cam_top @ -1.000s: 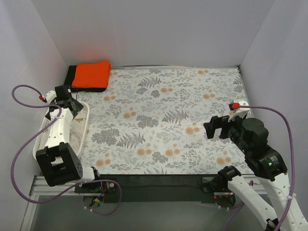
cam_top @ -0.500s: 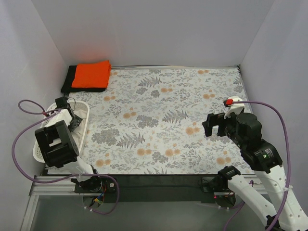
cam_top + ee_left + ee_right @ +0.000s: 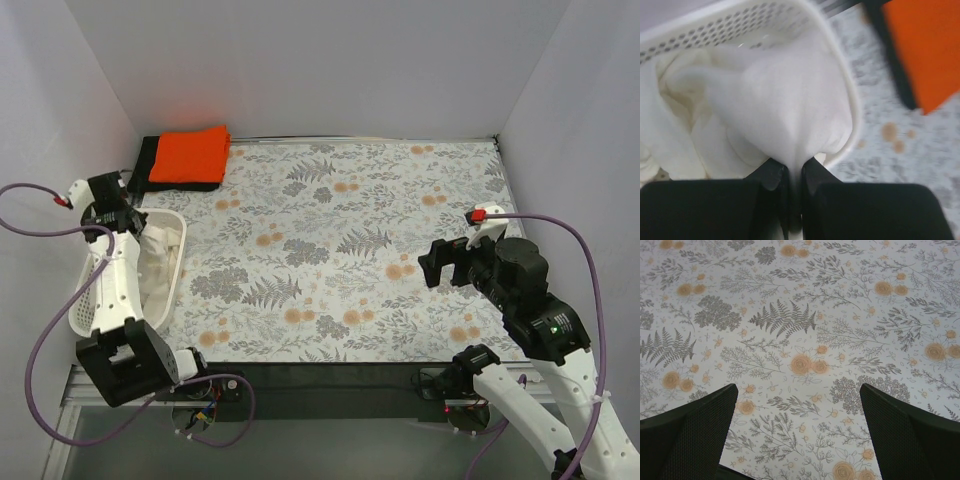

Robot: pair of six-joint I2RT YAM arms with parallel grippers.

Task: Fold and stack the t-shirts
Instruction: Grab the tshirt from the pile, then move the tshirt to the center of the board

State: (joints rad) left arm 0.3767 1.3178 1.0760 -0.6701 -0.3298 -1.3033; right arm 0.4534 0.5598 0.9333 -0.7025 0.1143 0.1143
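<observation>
A cream t-shirt [image 3: 785,100] lies bunched in the white perforated basket [image 3: 850,90] at the table's left edge. My left gripper [image 3: 794,172] is shut on a fold of it, and the cloth rises in a peak to the fingers. From above, the left gripper [image 3: 110,205] hangs over the basket's far end, with the cream t-shirt [image 3: 155,255] below it. An orange t-shirt [image 3: 190,155] lies folded on a folded black t-shirt [image 3: 145,165] in the back left corner. Over the right side of the table my right gripper [image 3: 445,265] stands open, holding nothing.
A floral cloth [image 3: 340,240] covers the table. White walls close in the left, back and right sides. The basket [image 3: 85,300] sits against the left wall, near the front. Under the right gripper [image 3: 797,430] there is only floral cloth [image 3: 800,315].
My left gripper has shut on the cream t-shirt in the basket and risen toward the basket's far end, drawing the cloth up. The right arm has barely shifted.
</observation>
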